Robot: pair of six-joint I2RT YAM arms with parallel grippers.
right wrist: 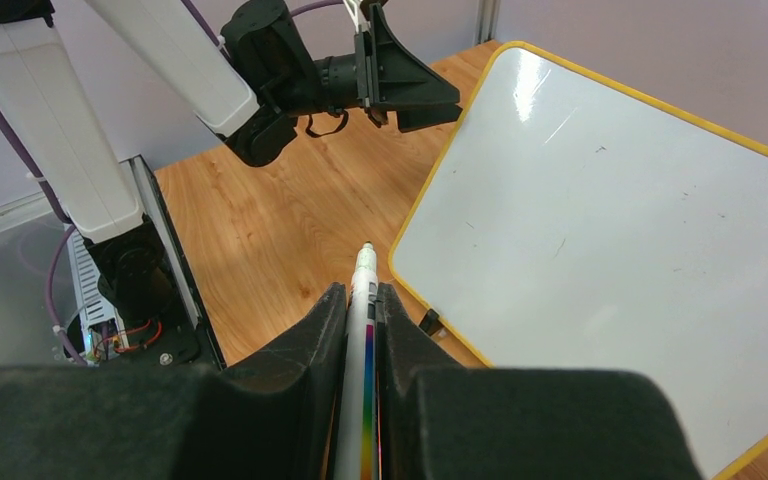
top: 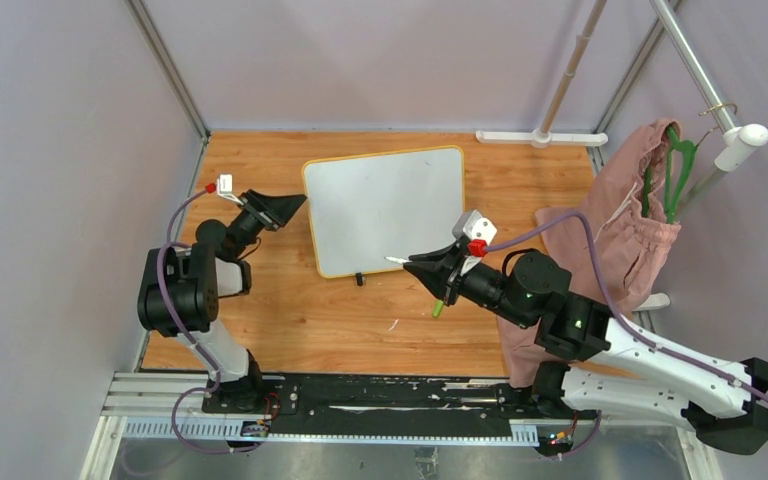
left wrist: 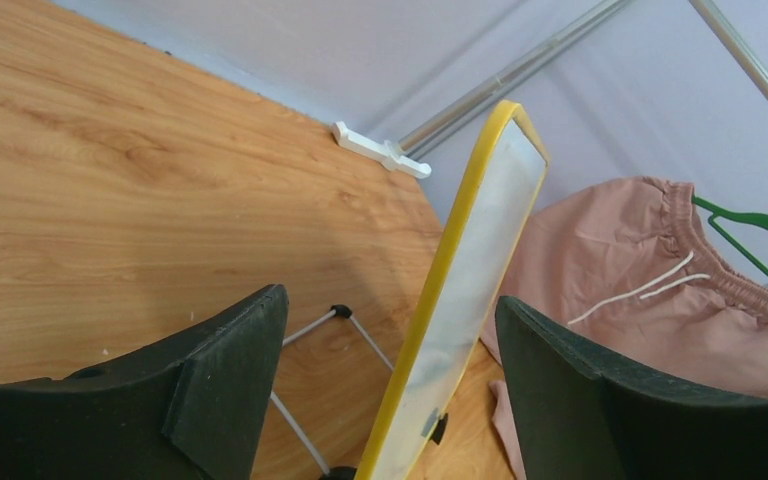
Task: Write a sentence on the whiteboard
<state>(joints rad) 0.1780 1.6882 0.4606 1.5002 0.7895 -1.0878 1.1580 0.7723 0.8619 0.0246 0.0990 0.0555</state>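
Hanging right of whiteboard (top: 385, 205): pink garment (top: 625, 215), green hanger (top: 675, 170).

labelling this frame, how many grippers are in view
2. The left gripper is at the board's left edge, jaws open. The right gripper is at the board's near edge, shut on a marker. None seems hidden.

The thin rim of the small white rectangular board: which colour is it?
Yellow; the rim shows best in the left wrist view.
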